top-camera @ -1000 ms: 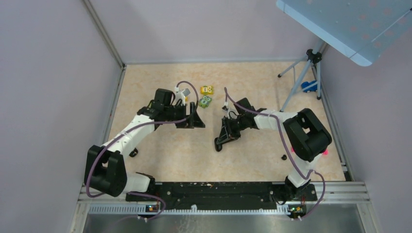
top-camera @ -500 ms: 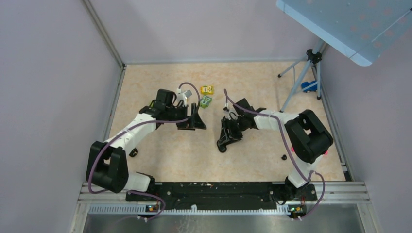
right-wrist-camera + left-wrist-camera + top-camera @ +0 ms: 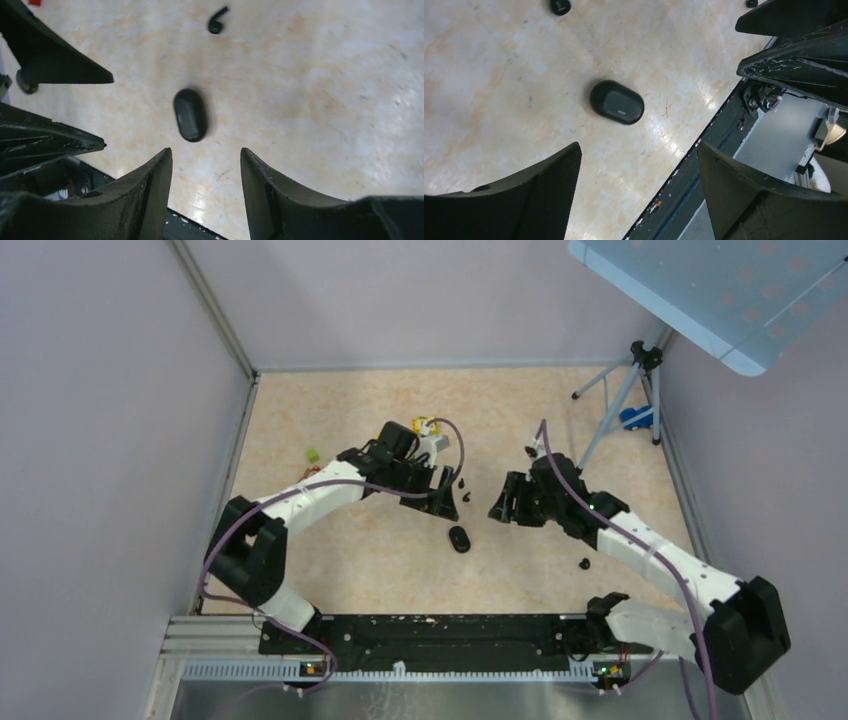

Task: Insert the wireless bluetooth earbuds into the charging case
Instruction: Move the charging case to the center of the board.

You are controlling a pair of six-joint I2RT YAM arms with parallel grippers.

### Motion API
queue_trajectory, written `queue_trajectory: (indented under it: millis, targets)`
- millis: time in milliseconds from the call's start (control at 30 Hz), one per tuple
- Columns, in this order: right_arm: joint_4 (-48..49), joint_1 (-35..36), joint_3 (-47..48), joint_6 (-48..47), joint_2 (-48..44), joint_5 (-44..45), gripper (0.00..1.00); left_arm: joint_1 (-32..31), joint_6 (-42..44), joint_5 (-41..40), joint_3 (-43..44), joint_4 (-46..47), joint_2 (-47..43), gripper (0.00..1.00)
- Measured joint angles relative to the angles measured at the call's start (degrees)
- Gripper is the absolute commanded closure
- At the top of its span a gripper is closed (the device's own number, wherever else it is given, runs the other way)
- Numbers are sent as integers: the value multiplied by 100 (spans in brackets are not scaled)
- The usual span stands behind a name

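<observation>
Black charging case (image 3: 459, 538): it's lying flat on the table (image 3: 330, 570) with the lid looking shut to us. It sits between the two gripper tips and touches neither. From above it's just a dark blob, and we can't make out a seam.
Earbuds: tiny specks in the top view. One earbud (image 3: 463, 483) is just beside the left gripper's tip. The other earbud (image 3: 584, 563) sits close to the first, behind the case. Both are loose on the table, outside the case.
Yellow block (image 3: 425, 425): mostly hidden behind the left arm's wrist, so we only get a corner.
Green block (image 3: 313, 455): a small bit peeking out beside the left forearm.
Left gripper (image 3: 447, 502): jaws spread wide and empty.
Right gripper (image 3: 503, 508): jaws apart too, with nothing between them.
Case shape: a smooth matte pill with rounded ends and a faint rectangular mark on top.
Stemmed earbud (image 3: 218, 20): round head and short bent stem. We can't tell which of the two it is.
Fingers (image 3: 544, 185): black wedges with a fine pebbly face.
Table surface: beige, marbled and glossy, with bright glare patches.
</observation>
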Motion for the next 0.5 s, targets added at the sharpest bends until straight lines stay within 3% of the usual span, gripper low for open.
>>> queue_trajectory:
  millis: [233, 500]
  targets:
    - [-358, -70, -813, 1058, -1180, 1180, 49, -555, 192, -114, 828, -83, 1130, 13]
    - [-651, -72, -754, 1261, -1786, 1932, 48, -804, 203, -1193, 1399, -481, 1725, 14]
